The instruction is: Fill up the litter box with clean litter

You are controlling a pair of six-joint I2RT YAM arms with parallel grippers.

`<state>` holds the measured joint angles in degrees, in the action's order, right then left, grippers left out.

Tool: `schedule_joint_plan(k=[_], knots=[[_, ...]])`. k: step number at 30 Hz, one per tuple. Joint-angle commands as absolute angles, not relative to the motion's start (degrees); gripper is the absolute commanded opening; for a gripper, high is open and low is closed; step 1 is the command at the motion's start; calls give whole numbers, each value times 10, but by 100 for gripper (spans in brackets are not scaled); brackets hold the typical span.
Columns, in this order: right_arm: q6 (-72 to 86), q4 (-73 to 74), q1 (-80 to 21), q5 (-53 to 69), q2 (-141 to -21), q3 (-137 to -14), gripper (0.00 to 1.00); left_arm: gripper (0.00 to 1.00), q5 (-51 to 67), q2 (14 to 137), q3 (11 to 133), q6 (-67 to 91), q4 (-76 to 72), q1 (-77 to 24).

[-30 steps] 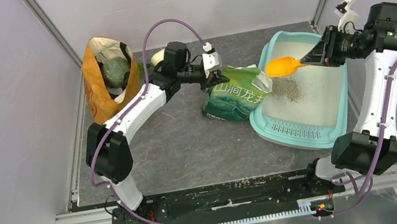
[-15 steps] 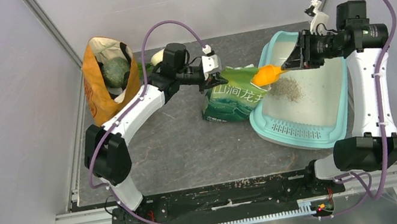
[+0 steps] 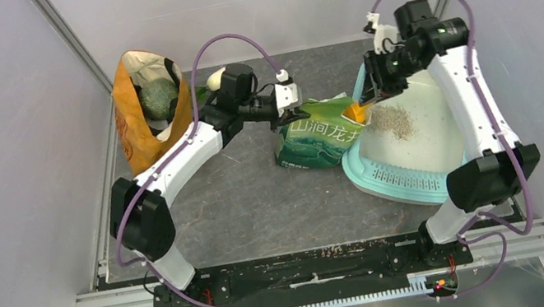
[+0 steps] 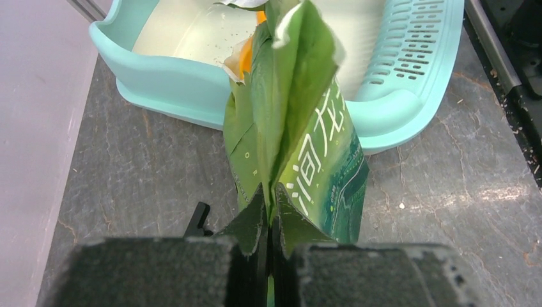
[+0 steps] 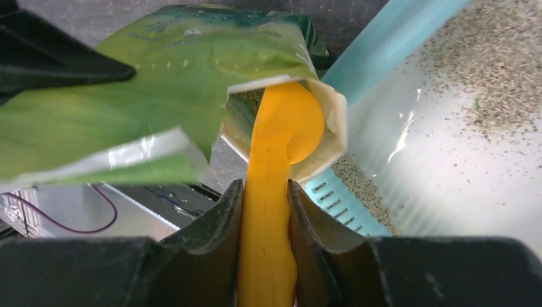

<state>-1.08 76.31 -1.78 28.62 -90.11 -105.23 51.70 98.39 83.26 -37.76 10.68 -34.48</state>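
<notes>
The pale-turquoise litter box (image 3: 441,138) lies at the right, with a patch of grey-beige litter (image 3: 393,123) on its whitish floor. A green printed bag (image 3: 320,135) stands against the box's left rim. My left gripper (image 3: 293,110) is shut on the bag's top edge and holds it up; in the left wrist view the bag (image 4: 300,128) rises from the left gripper (image 4: 270,204) toward the litter box (image 4: 179,96). My right gripper (image 3: 373,96) is shut on the handle of an orange scoop (image 3: 354,112). In the right wrist view the scoop (image 5: 281,141) reaches from the right gripper (image 5: 265,192) into the bag's open mouth (image 5: 160,83), with litter (image 5: 505,70) beside it.
An orange-tan cloth bag (image 3: 138,109) with a green round thing (image 3: 159,97) inside stands at the back left. A white object (image 3: 216,78) sits behind the left arm. Grey walls close in both sides. A black rail (image 3: 313,268) runs along the near edge.
My right arm has swung left from above the litter box, carrying the orange scoop into the green bag's mouth. The left arm has kept its hold on the bag, almost still.
</notes>
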Motion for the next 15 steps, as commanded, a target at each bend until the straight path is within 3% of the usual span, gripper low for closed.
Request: schedule_joint_plan(k=[1,15], knots=[[43,734,-63,200,-942,-1086,0,2,527,908,827,-454,70,-344],[59,722,-160,99,-1024,-1069,0,2,521,888,800,-497,65,-344]])
